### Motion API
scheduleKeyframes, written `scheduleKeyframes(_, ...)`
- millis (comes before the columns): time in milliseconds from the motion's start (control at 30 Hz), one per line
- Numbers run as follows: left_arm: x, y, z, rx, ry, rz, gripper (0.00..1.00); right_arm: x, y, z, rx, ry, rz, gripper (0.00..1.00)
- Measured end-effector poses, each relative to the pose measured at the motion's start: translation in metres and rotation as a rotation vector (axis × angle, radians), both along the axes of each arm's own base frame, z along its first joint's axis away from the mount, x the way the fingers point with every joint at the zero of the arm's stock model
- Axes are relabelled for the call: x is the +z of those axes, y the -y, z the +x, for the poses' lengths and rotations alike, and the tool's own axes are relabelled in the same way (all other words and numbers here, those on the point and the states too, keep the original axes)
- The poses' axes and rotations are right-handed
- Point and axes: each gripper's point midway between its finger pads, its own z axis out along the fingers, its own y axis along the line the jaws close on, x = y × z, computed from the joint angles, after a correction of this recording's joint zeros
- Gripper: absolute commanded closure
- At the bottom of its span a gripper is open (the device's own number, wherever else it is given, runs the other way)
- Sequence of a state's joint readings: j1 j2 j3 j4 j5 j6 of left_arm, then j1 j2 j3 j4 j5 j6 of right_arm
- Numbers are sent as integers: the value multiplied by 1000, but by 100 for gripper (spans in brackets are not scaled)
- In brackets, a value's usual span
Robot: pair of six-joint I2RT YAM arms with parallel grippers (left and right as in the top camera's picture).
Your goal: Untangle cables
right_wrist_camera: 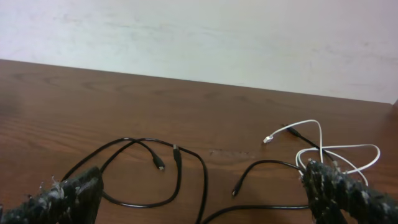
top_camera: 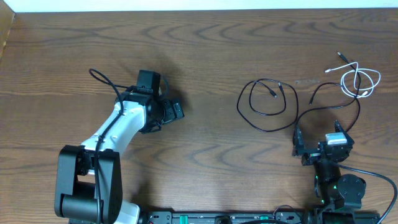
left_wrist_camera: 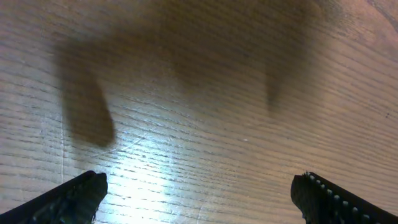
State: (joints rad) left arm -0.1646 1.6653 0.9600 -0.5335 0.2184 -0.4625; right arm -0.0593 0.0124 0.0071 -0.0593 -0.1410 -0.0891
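One black cable (top_camera: 241,106) lies in a loose loop on the wooden table (top_camera: 205,56), right of centre; it also shows in the right wrist view (right_wrist_camera: 180,177). A second black cable (top_camera: 324,85) curves to its right and runs toward the looped white cable (top_camera: 373,78) at the far right. In the right wrist view, the second black cable (right_wrist_camera: 267,162) and the white cable (right_wrist_camera: 348,147) meet by my right finger. My right gripper (top_camera: 318,138) is open and empty just in front of them (right_wrist_camera: 202,183). My left gripper (top_camera: 169,112) is open and empty over bare wood (left_wrist_camera: 199,186), far left of the cables.
The left arm's own thicker black wire (top_camera: 102,79) arcs off its wrist. A pale wall (right_wrist_camera: 199,37) rises behind the table's far edge. Bare wood separates the two arms.
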Motion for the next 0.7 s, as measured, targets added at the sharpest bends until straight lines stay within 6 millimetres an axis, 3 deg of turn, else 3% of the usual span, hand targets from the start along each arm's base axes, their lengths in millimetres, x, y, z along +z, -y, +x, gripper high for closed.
scheduleKeyframes(533,-1,-3,0,-44,11,25,0,0,0,0,0,0,0,1)
scheduleKeyframes(700,-15,-3,6,-50,4,36,0,0,0,0,0,0,0,1)
